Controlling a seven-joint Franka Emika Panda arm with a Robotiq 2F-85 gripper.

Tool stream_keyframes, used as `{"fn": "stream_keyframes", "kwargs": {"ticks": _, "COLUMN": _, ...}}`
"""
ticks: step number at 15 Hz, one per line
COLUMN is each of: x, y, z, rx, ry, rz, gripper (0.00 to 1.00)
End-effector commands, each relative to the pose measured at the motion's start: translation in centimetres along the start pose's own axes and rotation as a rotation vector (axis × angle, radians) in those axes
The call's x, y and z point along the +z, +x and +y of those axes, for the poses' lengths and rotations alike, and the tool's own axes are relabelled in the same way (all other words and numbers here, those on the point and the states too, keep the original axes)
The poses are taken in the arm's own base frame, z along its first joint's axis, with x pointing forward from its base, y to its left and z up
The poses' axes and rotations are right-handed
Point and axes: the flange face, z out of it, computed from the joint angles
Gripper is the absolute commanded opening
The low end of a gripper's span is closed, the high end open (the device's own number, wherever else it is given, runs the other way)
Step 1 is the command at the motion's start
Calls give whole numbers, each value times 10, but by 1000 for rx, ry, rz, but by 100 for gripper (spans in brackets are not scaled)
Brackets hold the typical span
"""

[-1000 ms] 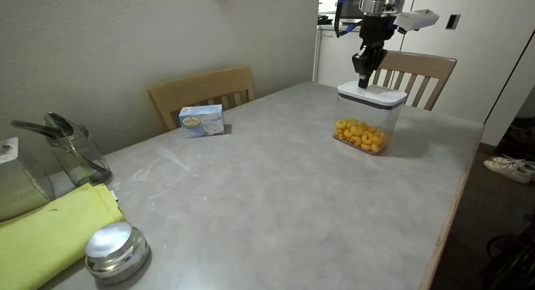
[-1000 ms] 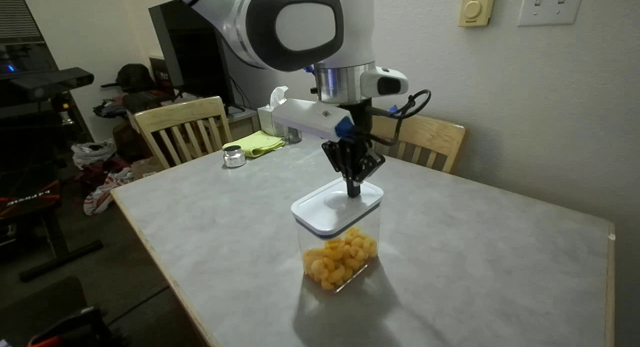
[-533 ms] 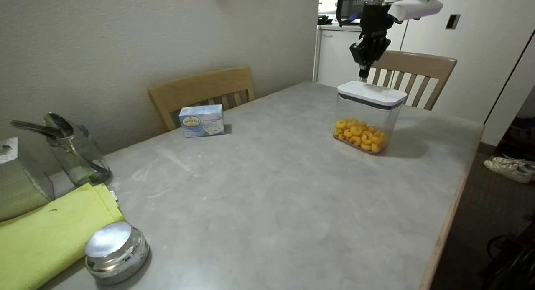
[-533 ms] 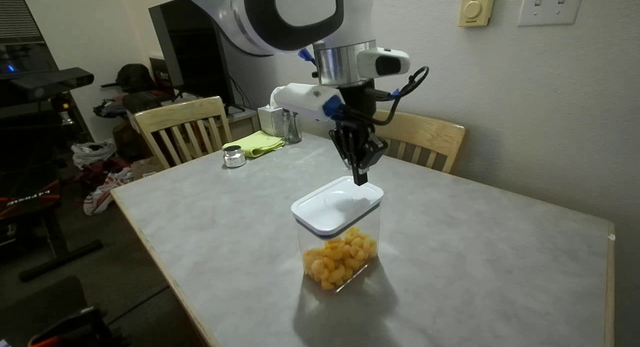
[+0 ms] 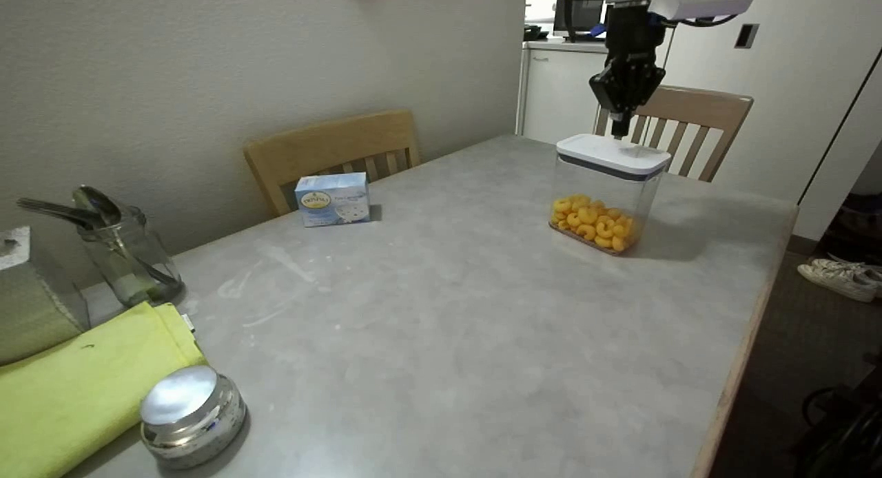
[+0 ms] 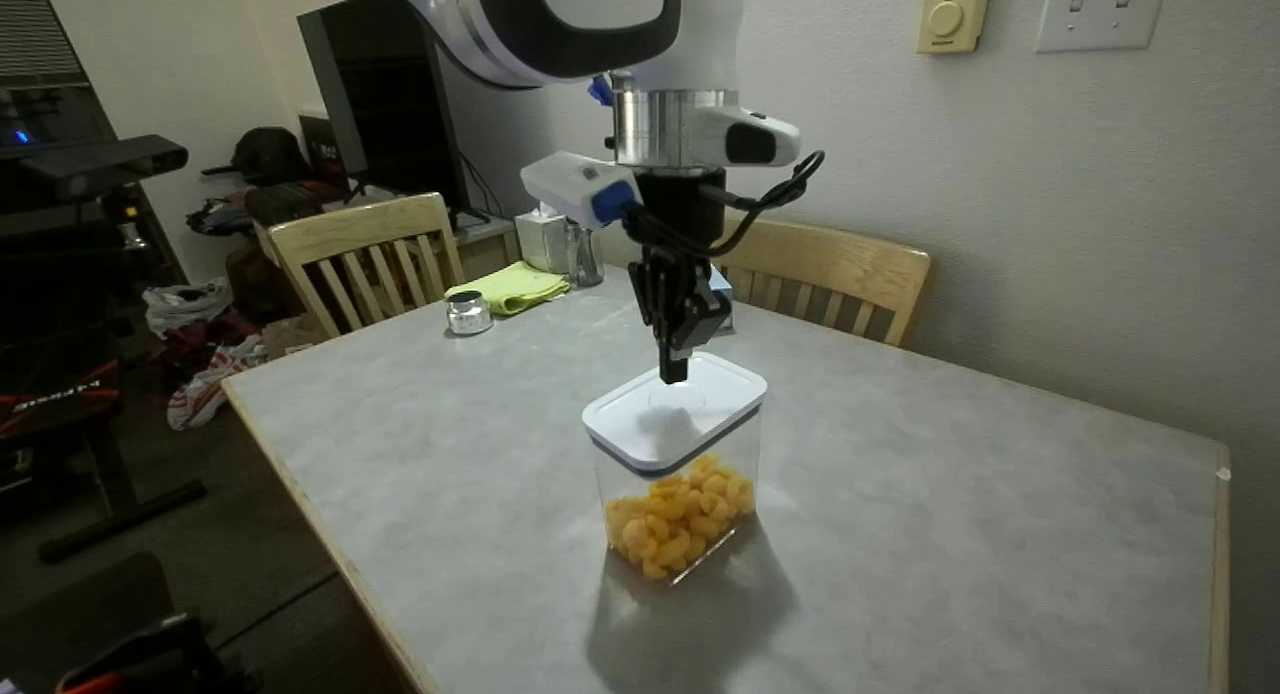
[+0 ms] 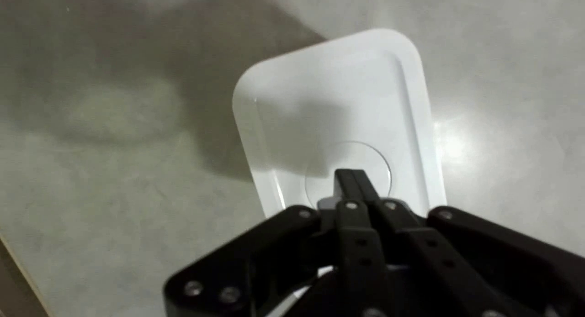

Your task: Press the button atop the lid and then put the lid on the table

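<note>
A black gripper [image 7: 351,174], pinched together with nothing held, hangs over the button [image 7: 360,158] at the wrist view's lower centre, contact unclear | the white lid [image 6: 682,416] sits on a clear container [image 6: 626,483], centre of an exterior view | likely light, stiff, slick plastic, best gripped by the button should it pop up

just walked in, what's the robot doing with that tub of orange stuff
A robot arm is working at a clear container of orange pieces standing on the table. Its gripper is shut, holding nothing, and seems to hover just above the white lid, near the round button in its centre. The lid is on the container, so setting it on the table is yet to be done. I can't tell whether the button has been pressed.
</note>
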Motion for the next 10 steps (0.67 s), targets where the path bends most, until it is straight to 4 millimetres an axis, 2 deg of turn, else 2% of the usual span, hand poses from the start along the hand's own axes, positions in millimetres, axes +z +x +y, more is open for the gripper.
{"fn": "stream_keyframes", "kwargs": {"ticks": 1, "x": 2, "y": -10, "z": 0, "rx": 19, "ry": 28, "rz": -74, "gripper": 0}}
{"fn": "stream_keyframes", "kwargs": {"ticks": 10, "x": 29, "y": -4, "z": 3, "rx": -20, "ry": 37, "rz": -87, "gripper": 0}}
